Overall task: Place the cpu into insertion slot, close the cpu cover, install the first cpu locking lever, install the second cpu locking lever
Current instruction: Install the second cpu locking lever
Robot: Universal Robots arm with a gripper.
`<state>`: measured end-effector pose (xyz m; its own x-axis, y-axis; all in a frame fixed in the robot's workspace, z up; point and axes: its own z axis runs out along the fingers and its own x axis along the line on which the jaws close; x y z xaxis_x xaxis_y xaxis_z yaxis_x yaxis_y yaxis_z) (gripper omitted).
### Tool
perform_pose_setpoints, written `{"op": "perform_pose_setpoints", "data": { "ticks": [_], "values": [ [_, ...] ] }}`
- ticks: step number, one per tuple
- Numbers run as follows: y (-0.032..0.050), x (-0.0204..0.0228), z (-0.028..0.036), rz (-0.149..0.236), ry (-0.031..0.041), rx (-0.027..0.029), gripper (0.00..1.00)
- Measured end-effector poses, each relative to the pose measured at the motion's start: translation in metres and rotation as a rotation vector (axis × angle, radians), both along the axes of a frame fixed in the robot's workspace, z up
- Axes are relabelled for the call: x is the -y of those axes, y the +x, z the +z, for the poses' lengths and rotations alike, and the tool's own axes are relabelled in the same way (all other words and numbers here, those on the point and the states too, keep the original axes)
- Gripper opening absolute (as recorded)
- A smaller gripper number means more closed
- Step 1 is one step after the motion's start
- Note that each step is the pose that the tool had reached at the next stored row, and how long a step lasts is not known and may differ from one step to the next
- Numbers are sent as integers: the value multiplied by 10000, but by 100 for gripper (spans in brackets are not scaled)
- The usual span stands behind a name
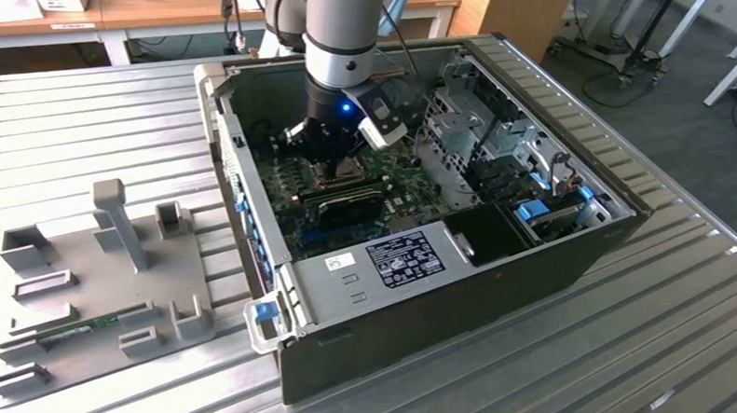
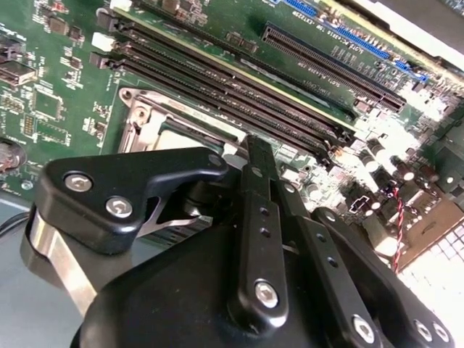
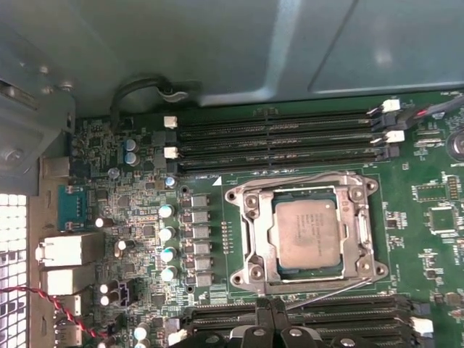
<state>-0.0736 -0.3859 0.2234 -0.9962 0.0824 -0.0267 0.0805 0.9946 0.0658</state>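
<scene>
Hand (image 1: 333,168): low over the green motherboard (image 3: 145,217); gripper shut, holding nothing. Cpu (image 3: 308,232): seated in the insertion slot (image 3: 254,250) just beneath hand, cpu cover (image 3: 362,232) down around it.

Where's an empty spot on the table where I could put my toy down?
The ribbed metal table is bare behind the grey fixture tray, and also at the exterior view's right of the computer case. Inside the case it's crowded, with the gripper over the motherboard.
</scene>
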Motion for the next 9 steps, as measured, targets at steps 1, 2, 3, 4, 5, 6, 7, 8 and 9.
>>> {"op": "perform_pose_setpoints", "data": {
  "ticks": [1,2,3,4,5,6,7,8,9],
  "values": [
    [-5,0,-7,0,-1,0,10],
    [-12,0,-13,0,-4,0,10],
    [-20,0,-19,0,-4,0,10],
    [-27,0,-25,0,-5,0,10],
    [-33,0,-30,0,-6,0,10],
    [-41,0,-36,0,-6,0,10],
    [-50,0,-43,0,-6,0,10],
    [-59,0,-51,0,-5,0,10],
    [-69,0,-58,0,-6,1,10]
  ]
}}
